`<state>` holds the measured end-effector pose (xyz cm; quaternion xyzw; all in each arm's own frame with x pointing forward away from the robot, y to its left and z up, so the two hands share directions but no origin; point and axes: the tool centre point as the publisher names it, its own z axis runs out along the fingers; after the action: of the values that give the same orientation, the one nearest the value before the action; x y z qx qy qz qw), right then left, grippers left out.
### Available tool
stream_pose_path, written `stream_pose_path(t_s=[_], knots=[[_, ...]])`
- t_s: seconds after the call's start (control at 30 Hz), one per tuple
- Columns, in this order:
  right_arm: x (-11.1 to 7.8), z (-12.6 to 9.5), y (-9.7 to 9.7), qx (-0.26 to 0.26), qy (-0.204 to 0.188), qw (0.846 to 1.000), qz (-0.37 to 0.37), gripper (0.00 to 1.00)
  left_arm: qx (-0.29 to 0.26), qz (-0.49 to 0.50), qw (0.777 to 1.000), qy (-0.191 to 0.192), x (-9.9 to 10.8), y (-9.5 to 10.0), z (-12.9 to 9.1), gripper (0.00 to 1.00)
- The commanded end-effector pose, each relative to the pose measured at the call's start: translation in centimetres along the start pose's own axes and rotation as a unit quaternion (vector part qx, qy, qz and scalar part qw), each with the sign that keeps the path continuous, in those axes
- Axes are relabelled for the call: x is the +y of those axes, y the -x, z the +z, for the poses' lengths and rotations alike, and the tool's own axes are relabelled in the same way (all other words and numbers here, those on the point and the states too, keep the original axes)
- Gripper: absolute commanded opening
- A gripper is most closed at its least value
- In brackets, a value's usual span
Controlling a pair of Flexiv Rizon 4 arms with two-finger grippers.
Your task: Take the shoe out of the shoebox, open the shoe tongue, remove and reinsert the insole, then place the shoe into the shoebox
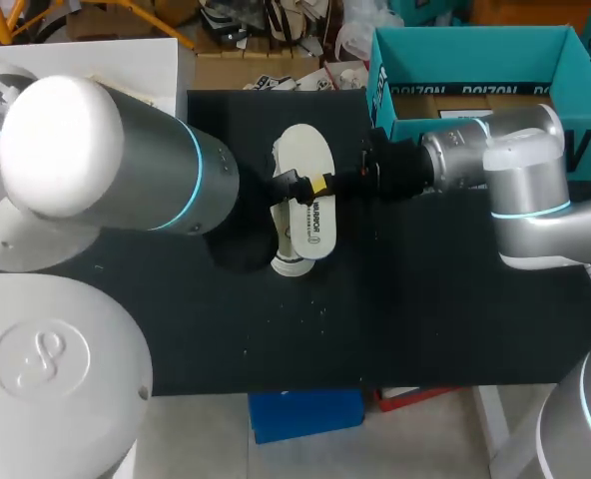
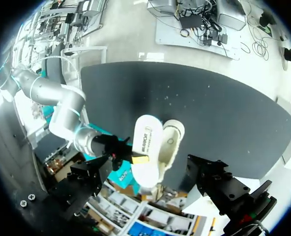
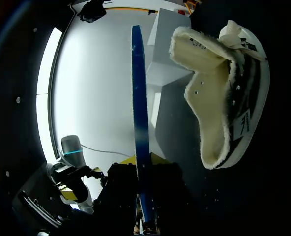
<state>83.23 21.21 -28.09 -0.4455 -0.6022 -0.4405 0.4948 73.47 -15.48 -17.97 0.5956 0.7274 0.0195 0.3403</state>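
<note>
White insole [image 1: 311, 222] clamped in my right gripper [image 1: 310, 186], lying lengthwise over the shoe [image 1: 298, 148]; left gripper [image 2: 149, 169] gapes empty.

Flat overhead room light, a dark table, and hard backlight in the right wrist view.

Head view: the matte black tabletop [image 1: 425, 319] soaks up light and shows almost no texture. The rounded grey-and-white left arm housing [image 1: 86, 150] has a washed-out highlight on its cap and drops a soft shadow next to the flat white printed insole [image 1: 310, 215]. Left wrist view: the tabletop shows as mid-grey with a dull sheen, and the cream fleece-lined shoe [image 2: 170, 142] is bright. Right wrist view: white glare beyond the table silhouettes the insole's blue edge, and the shoe is evenly lit against black.
</note>
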Motion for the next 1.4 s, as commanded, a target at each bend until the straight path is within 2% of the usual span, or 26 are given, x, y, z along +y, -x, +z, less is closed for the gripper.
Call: stream_pose_path(t_s=[0.03, 0.33, 0.67, 0.97, 1.07, 1.4], knots=[[0.1, 0.0, 0.0, -0.001, -0.001, 1.0, 0.001, 0.0, 0.023, 0.021, 0.999, -0.045, 1.0, 0.8, 1.5, 1.0], [0.1, 0.0, 0.0, -0.001, -0.001, 1.0, 0.001, 0.0, 0.02, 0.054, 0.995, -0.076, 1.7, 1.9, 2.9, 1.0], [0.1, 0.0, 0.0, -0.001, -0.001, 1.0, 0.001, 0.0, 0.056, 0.101, 0.986, -0.119, 1.6, 3.5, 4.7, 1.0], [0.1, 0.0, 0.0, -0.001, -0.001, 1.0, 0.001, 0.0, 0.104, 0.102, 0.978, -0.15, 2.0, 4.0, 6.0, 1.0], [0.1, 0.0, 0.0, -0.001, -0.001, 1.0, 0.001, 0.0, 0.117, 0.09, 0.977, -0.155, 2.2, 3.9, 6.5, 1.0], [0.1, 0.0, 0.0, -0.001, -0.001, 1.0, 0.001, 0.0, 0.111, 0.068, 0.981, -0.143, 3.8, 3.5, 7.5, 1.0]])
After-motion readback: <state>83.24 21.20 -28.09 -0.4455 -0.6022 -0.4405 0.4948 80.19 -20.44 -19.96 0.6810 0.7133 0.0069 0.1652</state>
